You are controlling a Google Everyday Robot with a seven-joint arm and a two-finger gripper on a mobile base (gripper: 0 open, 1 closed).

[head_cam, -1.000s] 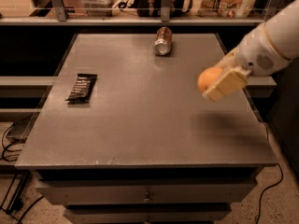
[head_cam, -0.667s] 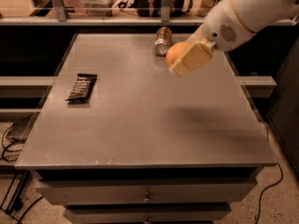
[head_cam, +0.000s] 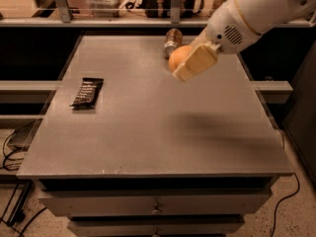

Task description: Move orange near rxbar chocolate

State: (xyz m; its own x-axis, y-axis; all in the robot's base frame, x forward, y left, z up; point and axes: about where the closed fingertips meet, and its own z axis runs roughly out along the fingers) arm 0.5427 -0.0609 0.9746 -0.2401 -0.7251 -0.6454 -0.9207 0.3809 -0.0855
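The orange point(head_cam: 177, 57) is a round bright-orange fruit held in my gripper point(head_cam: 187, 63), above the far middle of the grey table point(head_cam: 148, 132). The gripper's cream-coloured finger point(head_cam: 195, 63) covers the orange's right side; the white arm reaches in from the upper right. The rxbar chocolate point(head_cam: 87, 93) is a flat black wrapper with white text. It lies near the table's left edge, well to the left of the gripper and a little nearer the front.
A metallic drink can point(head_cam: 172, 38) lies on its side at the table's far edge, just behind the orange. Shelving with clutter runs along the back. Drawers sit under the table front, and cables lie on the floor at left and right.
My gripper has carried the orange from the right side of the table leftward and toward the far edge, close to the can. The rxbar and the can have not moved.
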